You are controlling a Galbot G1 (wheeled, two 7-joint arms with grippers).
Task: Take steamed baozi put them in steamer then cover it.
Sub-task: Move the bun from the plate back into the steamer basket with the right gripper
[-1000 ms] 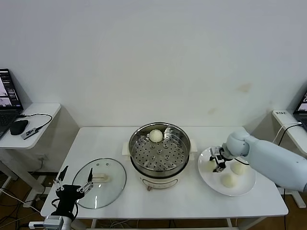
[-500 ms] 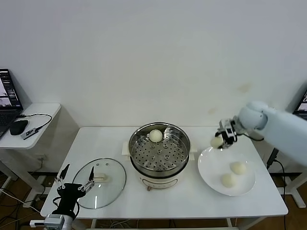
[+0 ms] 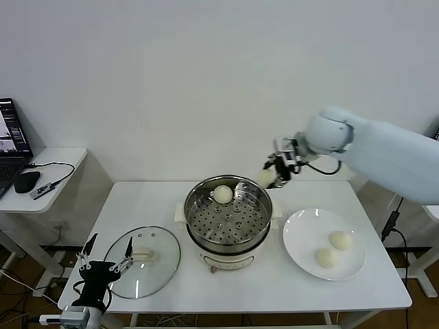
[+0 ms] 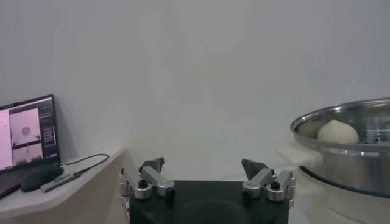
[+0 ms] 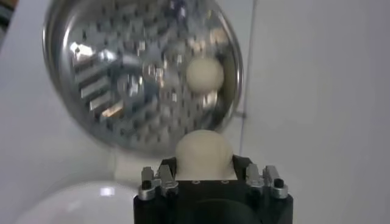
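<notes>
R gripper (image 3: 278, 171) is gripping a baozi (image 3: 266, 178) tight, hovering right of frame centre, just over the steamer (image 3: 228, 214) back-right rim. One bun (image 3: 223, 194) is sitting on the tray already; two are waiting on the plate (image 3: 302, 253), lower right. Best approach: centre over bare perforations, clear of that bun, lower before letting go. L gripper (image 3: 108, 263) is idling wide open, lower left, by the lid (image 3: 143, 270).

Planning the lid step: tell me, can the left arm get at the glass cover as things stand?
Probably yes: the left tool sits open at the cover's near edge, and nothing lies on its handle.
</notes>
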